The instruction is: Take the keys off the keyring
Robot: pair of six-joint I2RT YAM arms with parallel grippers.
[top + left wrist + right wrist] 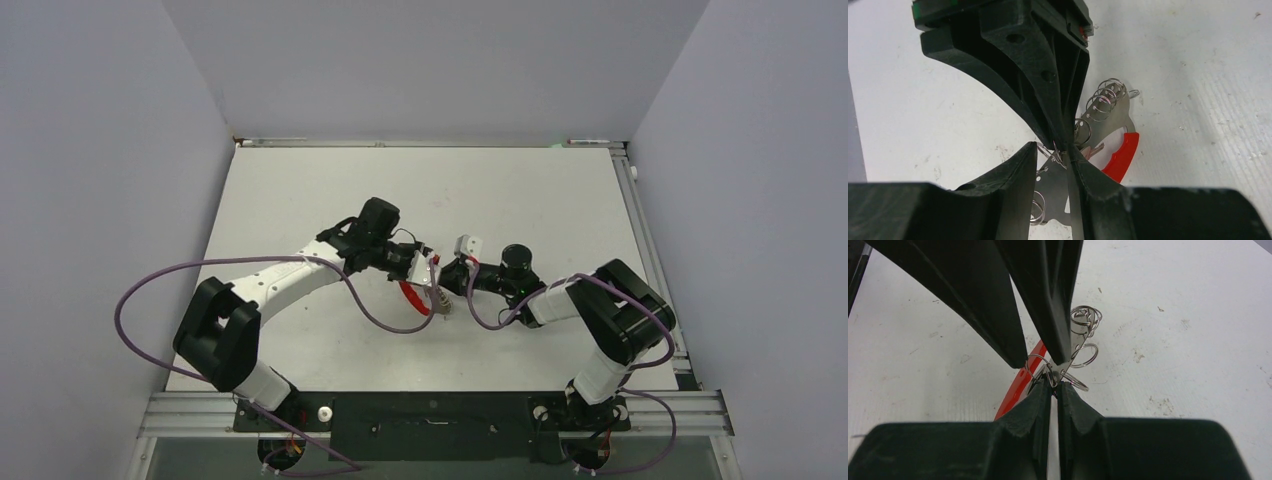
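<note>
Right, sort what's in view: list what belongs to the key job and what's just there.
Job:
- keyring, metal plate with a red curved piece and small split rings
- keys, barely visible behind the fingers
- left hand, closing on the keyring
- right hand, closed at the rings

Just there:
- purple cables
- white table

Shiny metal keyring (1108, 107); matt scuffed table (1198, 75).

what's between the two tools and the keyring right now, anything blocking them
Nothing visible. Both tools already meet at the keyring: the left tool is closing on its flat metal piece, and the right tool is closed on a small ring of the bunch. The table around them shows nothing else.
</note>
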